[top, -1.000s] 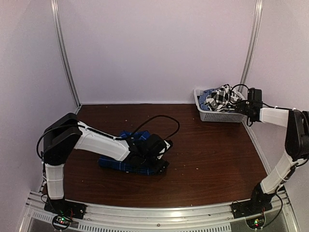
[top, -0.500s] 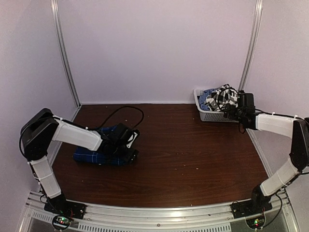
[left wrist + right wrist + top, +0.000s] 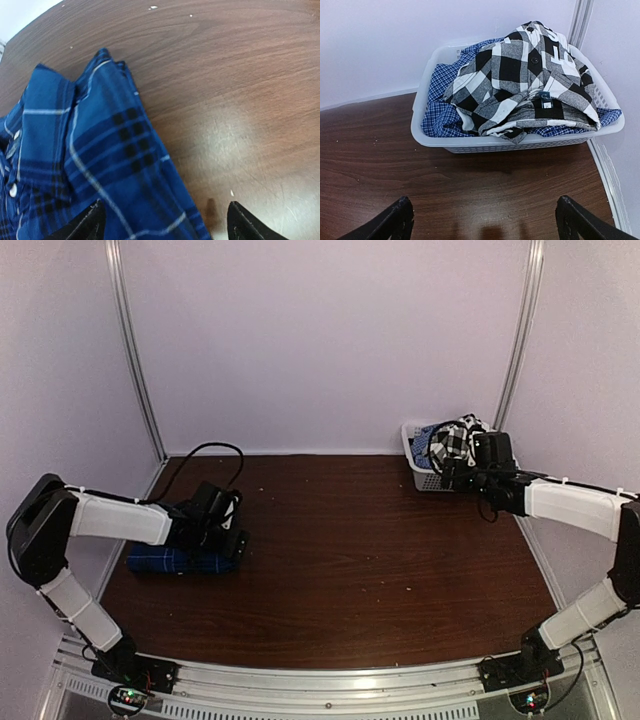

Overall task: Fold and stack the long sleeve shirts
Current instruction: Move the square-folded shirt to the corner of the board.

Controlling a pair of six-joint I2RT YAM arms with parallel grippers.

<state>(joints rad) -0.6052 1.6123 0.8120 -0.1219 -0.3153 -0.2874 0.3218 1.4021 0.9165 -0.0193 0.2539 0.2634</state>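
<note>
Plaid shirt [image 3: 160, 561] now near left table [image 3: 350, 570] edge

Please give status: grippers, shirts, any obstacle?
Left gripper open over folded blue plaid shirt. Right gripper open, facing basket; black-and-white checked shirt on top inside. No obstacle seen.

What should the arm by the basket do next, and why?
Probably the right gripper should ease forward over the basket and close on the black-and-white checked shirt. Its jaws stand open and empty, facing that shirt, which lies crumpled on top, while the blue plaid shirt lies folded on the left.
</note>
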